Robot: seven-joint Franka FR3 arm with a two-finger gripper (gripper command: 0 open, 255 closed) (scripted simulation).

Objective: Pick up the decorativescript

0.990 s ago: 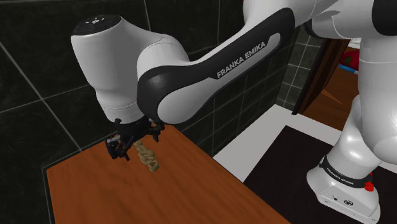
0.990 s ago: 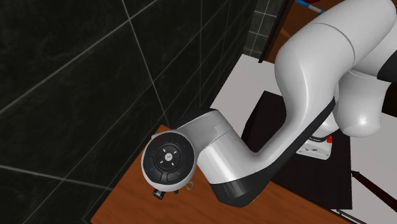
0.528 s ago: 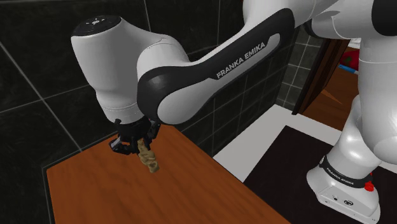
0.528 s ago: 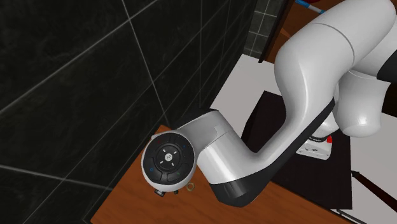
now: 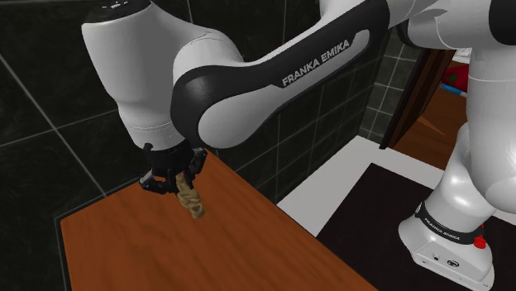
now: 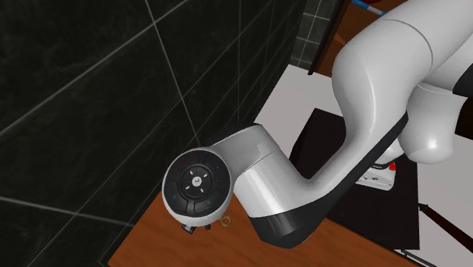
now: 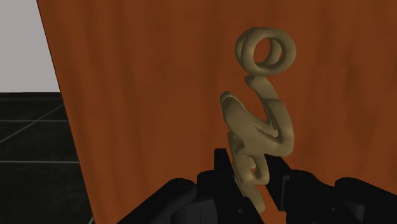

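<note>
Tan script (image 7: 253,130) clasped in claw (image 7: 250,169), wrist view.

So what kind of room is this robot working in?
Probably a tiled kitchen or bathroom in a house: glossy black wall tiles with pale grout, a reddish-brown wooden countertop against them, and a brown wooden door frame beyond. The black gripper holds a tan looped ornament.

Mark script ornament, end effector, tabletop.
script ornament (image 7: 247,122): wrist view, its middle curl.
end effector (image 7: 250,168): wrist view, midway between its fingertips.
tabletop (image 5: 244,236): shoulder view, bare wood surface.
</note>
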